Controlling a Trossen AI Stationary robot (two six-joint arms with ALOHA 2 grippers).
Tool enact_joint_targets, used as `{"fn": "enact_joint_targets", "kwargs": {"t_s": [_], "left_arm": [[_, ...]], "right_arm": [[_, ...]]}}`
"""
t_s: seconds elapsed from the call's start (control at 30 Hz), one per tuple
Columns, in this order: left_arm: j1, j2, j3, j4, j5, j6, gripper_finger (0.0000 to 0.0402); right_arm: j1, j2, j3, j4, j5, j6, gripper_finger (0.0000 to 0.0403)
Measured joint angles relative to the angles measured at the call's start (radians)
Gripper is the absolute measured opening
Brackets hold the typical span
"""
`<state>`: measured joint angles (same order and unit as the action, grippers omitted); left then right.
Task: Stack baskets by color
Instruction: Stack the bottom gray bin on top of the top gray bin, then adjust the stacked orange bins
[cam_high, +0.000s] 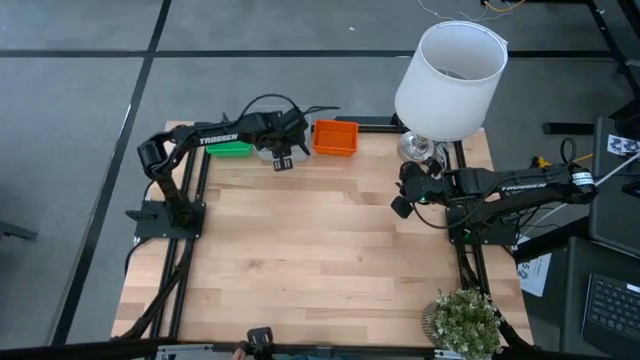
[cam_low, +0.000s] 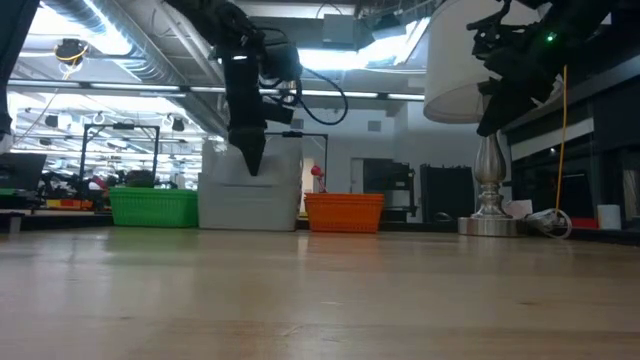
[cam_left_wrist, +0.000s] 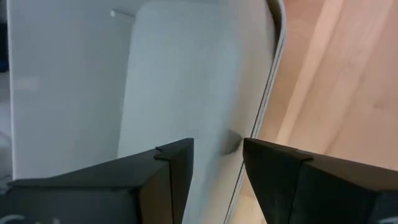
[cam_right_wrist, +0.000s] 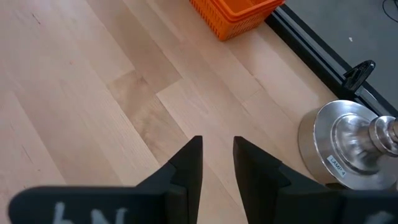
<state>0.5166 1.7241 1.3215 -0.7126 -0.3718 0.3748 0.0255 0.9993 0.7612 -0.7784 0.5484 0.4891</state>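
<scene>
Green (cam_low: 153, 207), grey (cam_low: 248, 200), orange baskets (cam_low: 344, 212)

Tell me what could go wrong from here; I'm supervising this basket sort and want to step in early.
1. The left tool straddles the grey basket's rim with its fingers apart; lifting off at an angle could snag and drag the basket.
2. The grey stack sits close between the green basket and the orange basket, so a sideways nudge could bump either.
3. The right tool hangs near the lamp base; a careless swing might knock it.
</scene>
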Motion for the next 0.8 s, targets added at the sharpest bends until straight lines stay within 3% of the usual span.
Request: {"fn": "enact_joint_targets", "kwargs": {"t_s": [0.8], "left_arm": [[-0.094, -0.040, -0.025, 0.075, -0.085, 0.007, 0.0131]], "right_arm": [[0.000, 0.000, 0.000, 0.000, 0.000, 0.000, 0.0090]]}}
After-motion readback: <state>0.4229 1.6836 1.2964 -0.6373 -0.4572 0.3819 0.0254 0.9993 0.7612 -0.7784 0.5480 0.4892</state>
